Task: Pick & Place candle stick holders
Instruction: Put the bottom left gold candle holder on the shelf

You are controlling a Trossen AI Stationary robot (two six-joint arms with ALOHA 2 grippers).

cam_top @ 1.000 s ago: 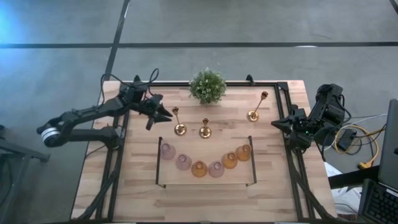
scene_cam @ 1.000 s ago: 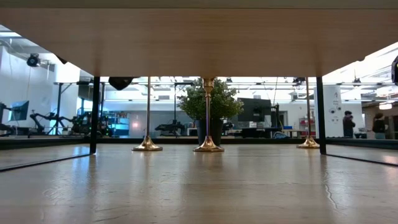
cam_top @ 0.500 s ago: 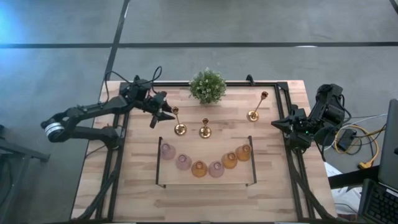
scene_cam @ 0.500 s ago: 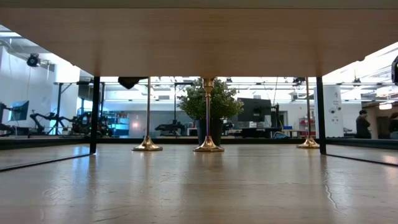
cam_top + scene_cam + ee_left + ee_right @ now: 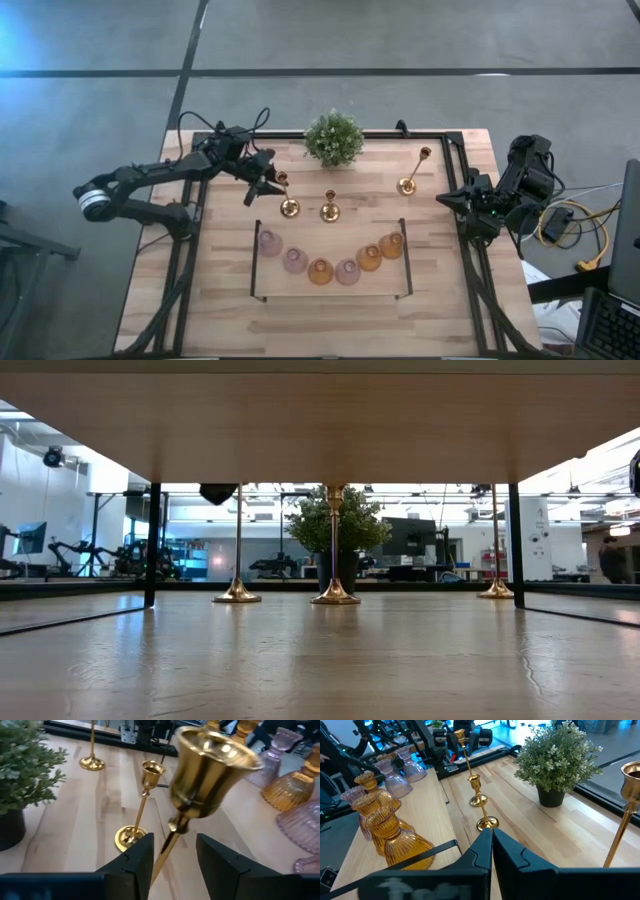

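On the desk (image 5: 230, 290) no writing is readable; the left gripper (image 5: 172, 852) has its jaws apart around the left candlestick (image 5: 210, 765), the right gripper (image 5: 491, 845) closed.

closed right hand (image 5: 491, 851), 3 gold candlesticks (image 5: 478, 790), amber cups (image 5: 395, 834), potted plant (image 5: 559, 757)

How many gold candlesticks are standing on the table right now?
3: left candlestick between the left gripper's open fingers, shortest candlestick mid-table, tallest candlestick toward the right arm. None looks hidden.
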